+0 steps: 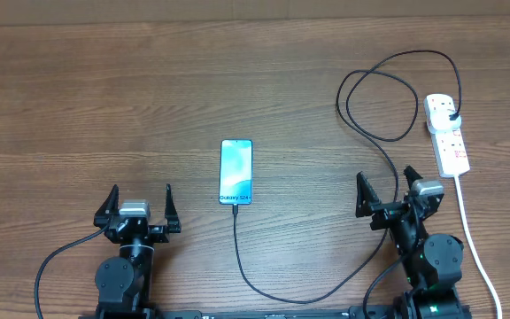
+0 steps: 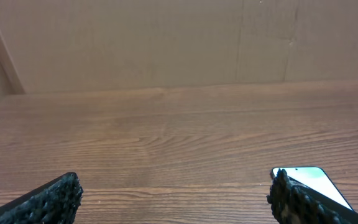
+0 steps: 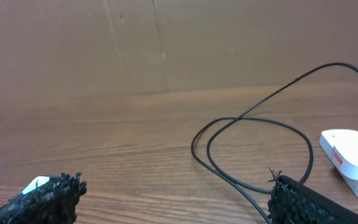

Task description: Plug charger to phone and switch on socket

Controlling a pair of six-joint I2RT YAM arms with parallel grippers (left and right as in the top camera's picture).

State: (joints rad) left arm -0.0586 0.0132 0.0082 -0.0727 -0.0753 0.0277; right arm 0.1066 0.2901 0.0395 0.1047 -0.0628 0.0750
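- Phone: centre of table; charger cable tip at its near end, seating unclear.
- Power strip: right side, charger plugged in.
- Left gripper, right gripper: jaws apart, empty, poised to reach.

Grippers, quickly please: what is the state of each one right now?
Left gripper: open, holding nothing.
Right gripper: open, holding nothing.

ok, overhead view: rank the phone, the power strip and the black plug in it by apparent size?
1. Power strip and phone: too close to rank; strip longer, phone wider.
2. Black plug: clearly smallest.
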